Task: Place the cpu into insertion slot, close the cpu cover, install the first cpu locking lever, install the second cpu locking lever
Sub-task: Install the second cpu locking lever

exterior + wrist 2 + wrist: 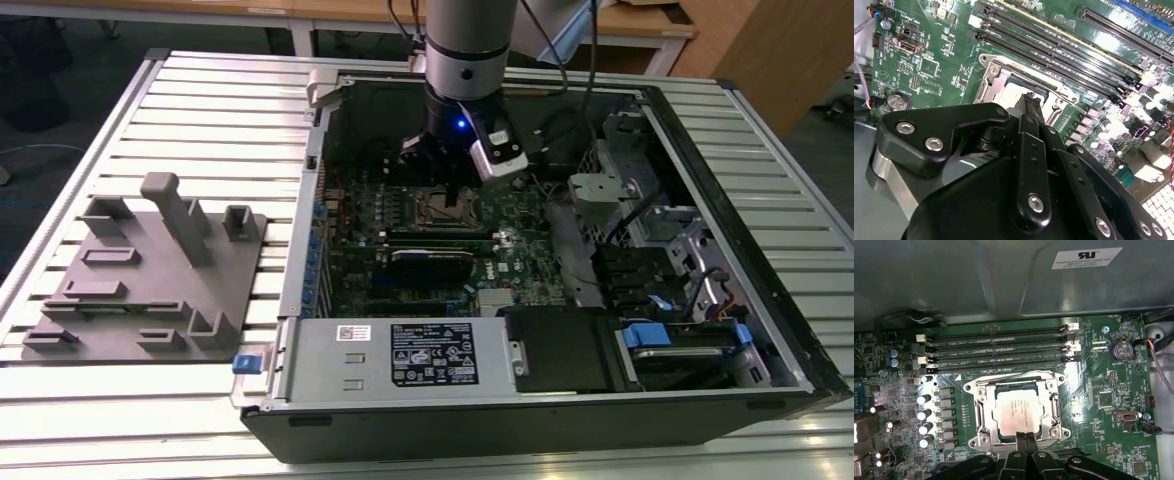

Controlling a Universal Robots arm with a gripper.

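Cpu [1015, 412] lies framed by the cpu cover [1053, 407], just beside the narrow-pinched, empty tool [1025, 436].

I count one gripper [1026, 436]. Just past its tips sits one cpu [1016, 407], framed by one cover [985, 415]. Beyond that I make out four memory slots [999, 342], and off to one side, one coin battery [1121, 351].

Slatted table [200, 90] bearing computer case [534, 432], grey fixture [147, 290]
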